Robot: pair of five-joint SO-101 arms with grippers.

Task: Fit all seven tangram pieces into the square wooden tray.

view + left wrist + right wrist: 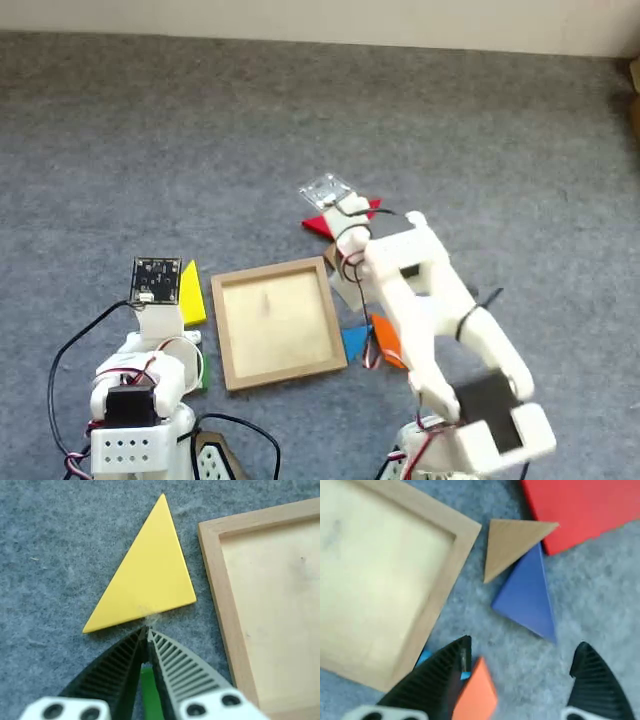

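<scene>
The square wooden tray [226,338] lies bare between the two arms. In the left wrist view my left gripper [146,633] is shut, its tips touching the mat at the near edge of a yellow triangle [147,575], beside the tray's rim [214,580]. A strip of green [147,687] shows behind the closed fingers. My right gripper [520,655] hangs open above the mat off the tray's corner [462,535]. Ahead of it lie a dark blue triangle [527,597], a tan triangle [510,542] and a red piece [585,505]. An orange piece [477,695] and a light blue piece [425,656] sit under it.
From above, the yellow triangle [192,295] lies left of the tray and the red piece [322,223] beyond its far right corner. The orange piece [388,340] and light blue piece [354,341] lie at its right side. Grey carpet stretches all around.
</scene>
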